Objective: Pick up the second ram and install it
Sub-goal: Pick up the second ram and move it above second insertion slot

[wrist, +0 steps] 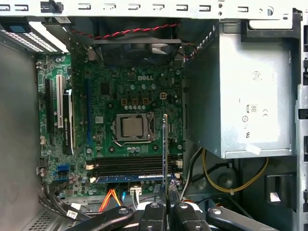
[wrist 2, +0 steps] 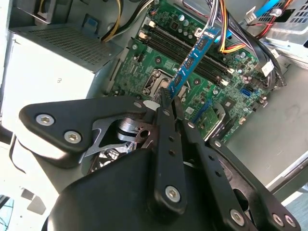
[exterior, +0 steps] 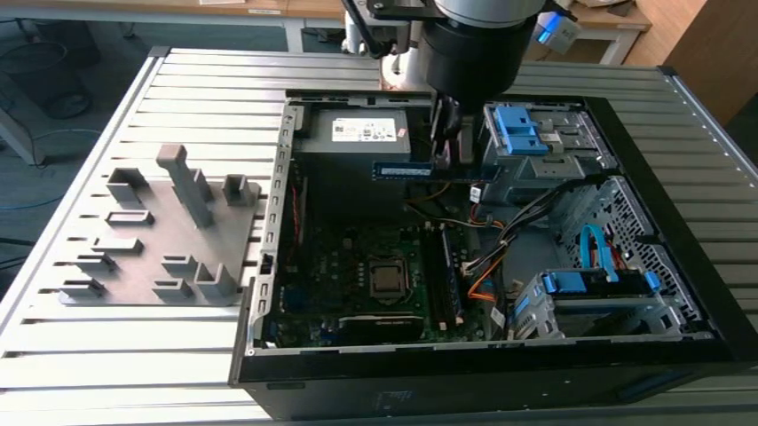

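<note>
The arm (exterior: 474,53) is reaching down into the open computer case (exterior: 663,293). In the exterior view its dark bulk is covering the upper part of the fingers, so the grip itself is hard to make out there. In the second wrist view the black linkage is hiding the near end of the memory stick (wrist 2: 195,57). The fingers (wrist 2: 166,130) are pressing together on the stick's middle and gripping it. The far end of the stick is jutting out past the fingertips with its dark chips facing the camera. In the first wrist view the stick is showing edge-on as a thin line, so neither chips nor label can be told, and its middle is disappearing between the fingers.

In the exterior view the memory stick is hanging roughly level inside the case and sticking out from the fingers toward the exterior view's left and right. It is sitting just in front of the power supply (exterior: 355,133) and above the main board (exterior: 367,275). It is not sitting in any of the slots (wrist: 130,166); in the first wrist view its line is crossing them. A blue strip is lying along the slot row, but what it is cannot be told.

A grey block (exterior: 166,231) is standing on the tabletop (exterior: 213,89) to the exterior view's left of the case, well apart from the fingers. A blue cable (exterior: 588,248) is curving down at the case's right side in the exterior view.
</note>
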